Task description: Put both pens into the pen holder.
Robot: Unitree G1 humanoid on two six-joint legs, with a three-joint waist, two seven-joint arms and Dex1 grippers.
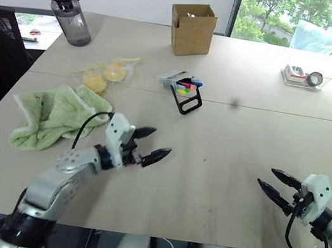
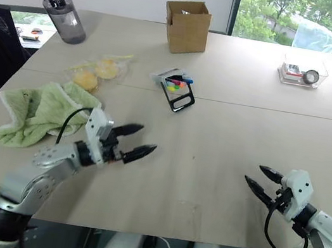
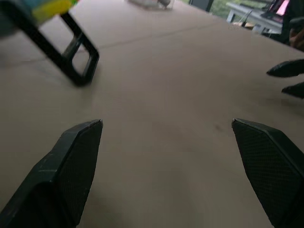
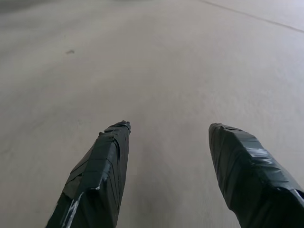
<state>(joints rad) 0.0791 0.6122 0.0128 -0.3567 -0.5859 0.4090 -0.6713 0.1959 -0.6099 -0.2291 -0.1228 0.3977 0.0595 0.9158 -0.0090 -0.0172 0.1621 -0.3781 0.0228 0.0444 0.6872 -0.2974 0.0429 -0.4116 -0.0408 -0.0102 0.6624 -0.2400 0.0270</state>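
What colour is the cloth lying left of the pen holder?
Light green, clearest in the left eye view: cloth, pen holder.

Pen holder [image 1: 182, 90] is lying mid-table [image 1: 222, 172], tipped over, pens [image 1: 187, 85] sitting in it. Box [image 1: 192, 29] is standing behind it. Bottle [image 1: 70, 11] is standing at far left, tray [image 1: 305, 76] sitting at far right. Bag [image 1: 106, 74] is lying left of holder, towel [image 1: 55, 114] lying nearer and further left. Left gripper [image 1: 151, 145] is hovering right of towel; right gripper [image 1: 274, 182] is hovering near the front right.

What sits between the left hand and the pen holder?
Nothing: bare table lies between the left hand and the pen holder, as the left eye view shows.
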